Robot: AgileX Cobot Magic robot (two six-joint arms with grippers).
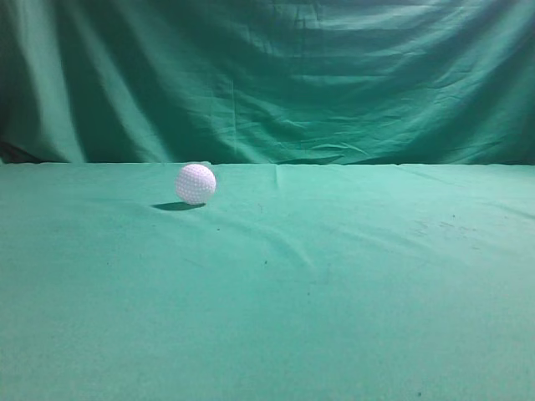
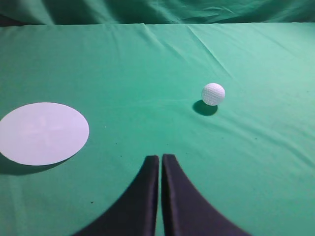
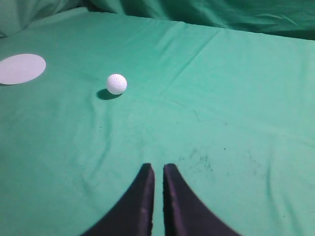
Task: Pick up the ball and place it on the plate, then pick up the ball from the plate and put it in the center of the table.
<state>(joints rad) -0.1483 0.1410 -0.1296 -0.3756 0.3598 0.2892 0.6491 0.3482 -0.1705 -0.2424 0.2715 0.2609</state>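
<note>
The small white dimpled ball (image 1: 195,184) rests on the teal-green table (image 1: 334,276), left of the middle and towards the back. It also shows in the left wrist view (image 2: 213,94) and the right wrist view (image 3: 116,83). A flat round white plate (image 2: 43,132) lies on the cloth to the left of the ball, seen small in the right wrist view (image 3: 21,68) and out of the exterior view. My left gripper (image 2: 160,157) is shut and empty, well short of the ball. My right gripper (image 3: 157,167) is shut and empty, far to the ball's right.
A darker folded green drape (image 1: 276,75) hangs behind the table's far edge. Faint dark specks (image 3: 206,160) mark the cloth just ahead of my right gripper. Neither arm shows in the exterior view.
</note>
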